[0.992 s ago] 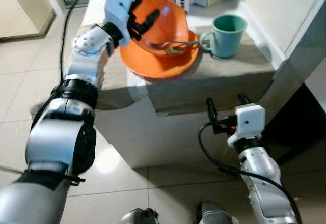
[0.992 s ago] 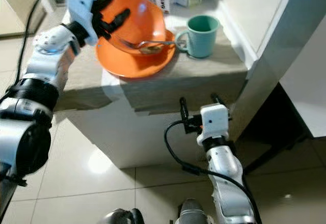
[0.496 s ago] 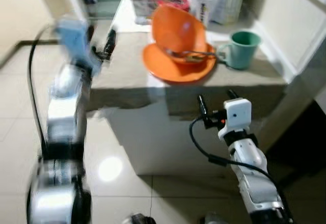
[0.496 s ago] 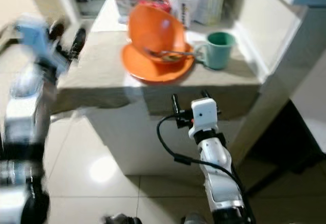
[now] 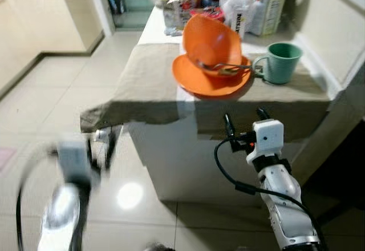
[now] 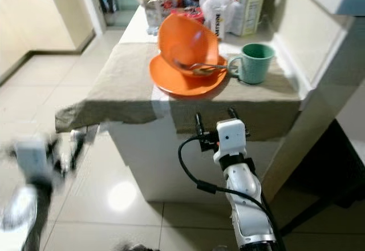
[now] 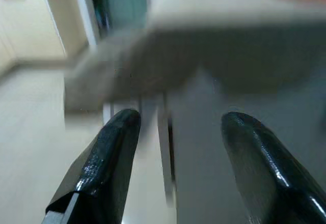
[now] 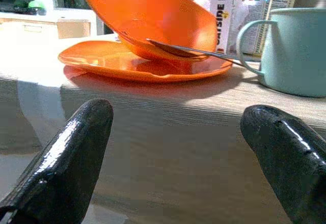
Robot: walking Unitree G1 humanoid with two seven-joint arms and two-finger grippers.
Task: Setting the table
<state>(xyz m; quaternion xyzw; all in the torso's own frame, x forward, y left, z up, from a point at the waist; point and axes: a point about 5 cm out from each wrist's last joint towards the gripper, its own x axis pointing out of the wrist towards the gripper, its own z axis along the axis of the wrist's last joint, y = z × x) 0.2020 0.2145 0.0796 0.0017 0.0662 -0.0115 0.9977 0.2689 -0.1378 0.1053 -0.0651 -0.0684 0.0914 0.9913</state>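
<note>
An orange bowl (image 5: 212, 39) leans tilted on an orange plate (image 5: 211, 81) on the cloth-covered table (image 5: 148, 85). A metal spoon (image 5: 225, 67) lies in the bowl, sticking out over its rim toward the mug. A teal mug (image 5: 280, 63) stands just right of the plate. My right gripper (image 5: 246, 122) is open, held in front of the table's near edge below the plate; its fingers (image 8: 66, 152) frame the plate (image 8: 142, 66) and mug (image 8: 290, 51). My left gripper (image 5: 102, 145) is blurred, beside the table's left corner, open (image 7: 175, 132) with nothing in it.
Cartons, bags and a bottle (image 5: 228, 0) crowd the table's far end. A white wall and ledge (image 5: 336, 40) run along the table's right side. Tiled floor (image 5: 51, 91) spreads to the left, with cabinets (image 5: 34, 17) beyond.
My left gripper let go of the orange bowl and moved down and left to about table-top height beside the table's near left corner. The bowl stays tilted on the plate. The camera pulled back.
</note>
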